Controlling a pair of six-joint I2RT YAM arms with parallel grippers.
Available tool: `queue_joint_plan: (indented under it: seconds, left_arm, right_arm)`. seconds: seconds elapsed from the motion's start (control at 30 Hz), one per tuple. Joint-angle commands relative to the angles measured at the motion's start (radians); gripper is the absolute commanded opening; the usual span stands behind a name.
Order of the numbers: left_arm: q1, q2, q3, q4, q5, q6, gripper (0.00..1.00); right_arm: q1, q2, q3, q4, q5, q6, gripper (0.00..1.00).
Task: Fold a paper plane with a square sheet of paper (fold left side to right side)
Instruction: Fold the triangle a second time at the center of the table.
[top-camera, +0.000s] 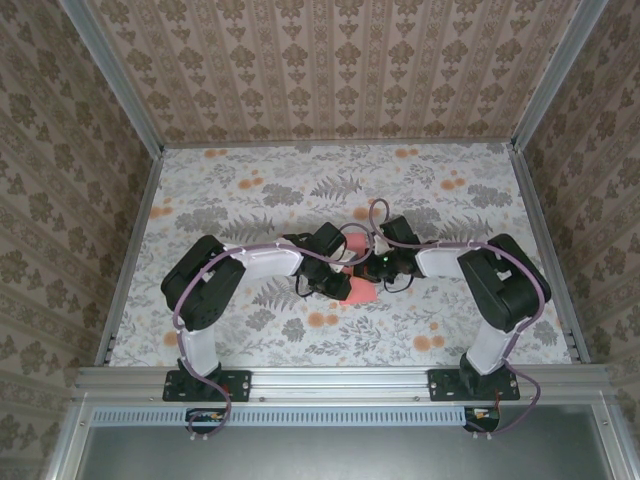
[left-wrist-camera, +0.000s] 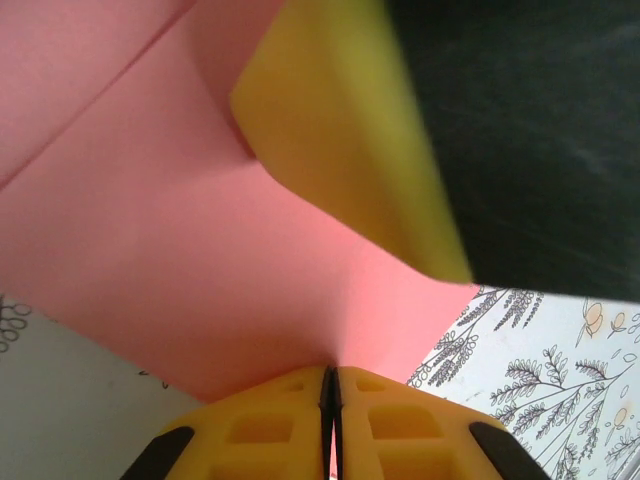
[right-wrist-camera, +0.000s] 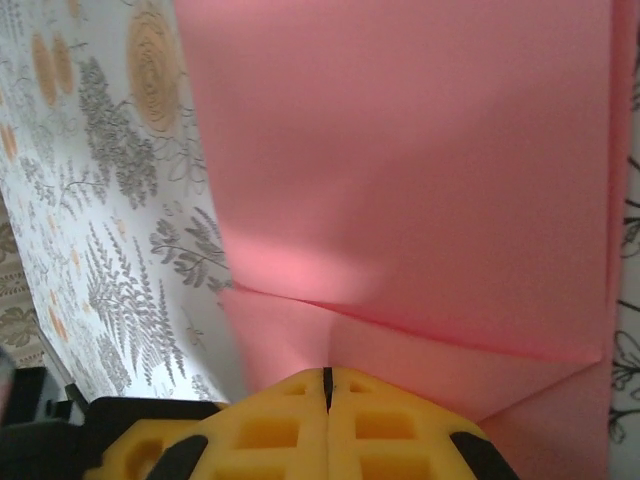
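Observation:
The salmon-pink sheet of paper (top-camera: 362, 291) lies partly folded at the table's middle, between both wrists. In the left wrist view the paper (left-wrist-camera: 180, 250) rises from my left gripper (left-wrist-camera: 331, 375), which is shut on its edge; a pink sliver shows between the jaws. A yellow finger (left-wrist-camera: 350, 130) of the right gripper presses on the paper from above. In the right wrist view my right gripper (right-wrist-camera: 327, 375) is shut, its tips against the creased paper (right-wrist-camera: 400, 150) where two folds meet. From above, the left gripper (top-camera: 340, 268) and right gripper (top-camera: 378, 262) nearly touch.
The floral table top (top-camera: 300, 190) stretches free behind and to both sides of the arms. Patterned walls (top-camera: 330, 70) close it in at the back and sides. A metal rail (top-camera: 340, 380) with the arm bases runs along the near edge.

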Motion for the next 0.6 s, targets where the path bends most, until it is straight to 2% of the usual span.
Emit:
queue_joint_plan:
  seconds: [0.0, 0.2, 0.37, 0.57]
  left_arm:
    - [-0.005, 0.004, 0.01, -0.073, -0.029, 0.021, 0.13]
    - [0.007, -0.046, 0.043, -0.05, 0.033, -0.002, 0.14]
    - [0.009, -0.033, 0.061, -0.032, 0.127, -0.013, 0.14]
    - [0.01, -0.018, 0.009, 0.0, 0.155, -0.034, 0.15]
  right_arm:
    - [0.004, 0.035, 0.03, -0.03, 0.007, 0.009, 0.0]
    - [0.004, 0.051, 0.041, -0.145, 0.056, -0.019, 0.0]
    - [0.004, 0.052, 0.035, -0.155, 0.063, -0.022, 0.0]
    - [0.004, 0.057, 0.044, -0.173, 0.069, -0.032, 0.0]
